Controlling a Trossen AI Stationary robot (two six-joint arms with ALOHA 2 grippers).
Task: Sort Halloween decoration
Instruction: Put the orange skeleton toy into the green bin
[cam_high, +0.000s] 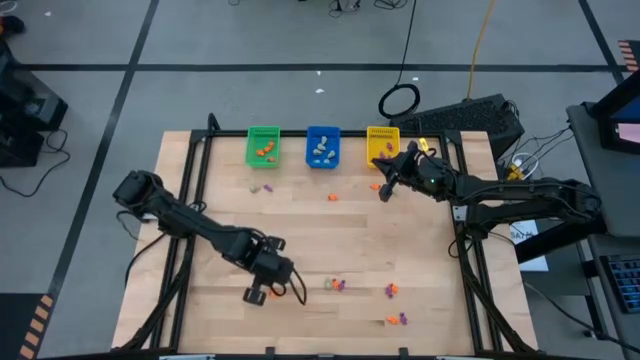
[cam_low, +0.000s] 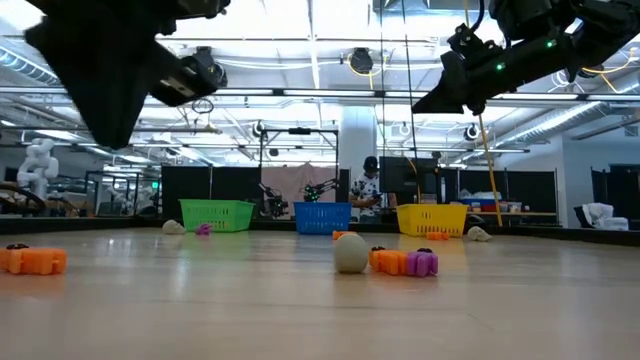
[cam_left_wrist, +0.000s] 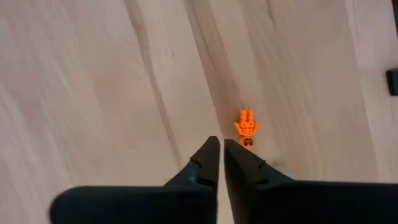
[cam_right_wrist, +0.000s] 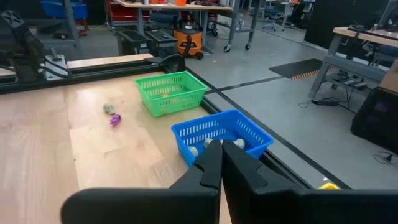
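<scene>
While left tool (cam_left_wrist: 221, 152) hovers nearly closed, orange trinket (cam_left_wrist: 245, 124) lies ahead

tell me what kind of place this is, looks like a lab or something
Most likely a robotics lab or workshop. Two arms work at a wooden table on a dark frame; beyond it the right wrist view shows workbenches, concrete floor with taped lines, and the low view shows other rigs under bright ceiling lights.

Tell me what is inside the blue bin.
The blue bin holds several pale grey-beige trinkets; in the right wrist view a few pale round ones show above its rim. How many lie deeper cannot be told, as its mesh walls and the right hand hide part.
</scene>
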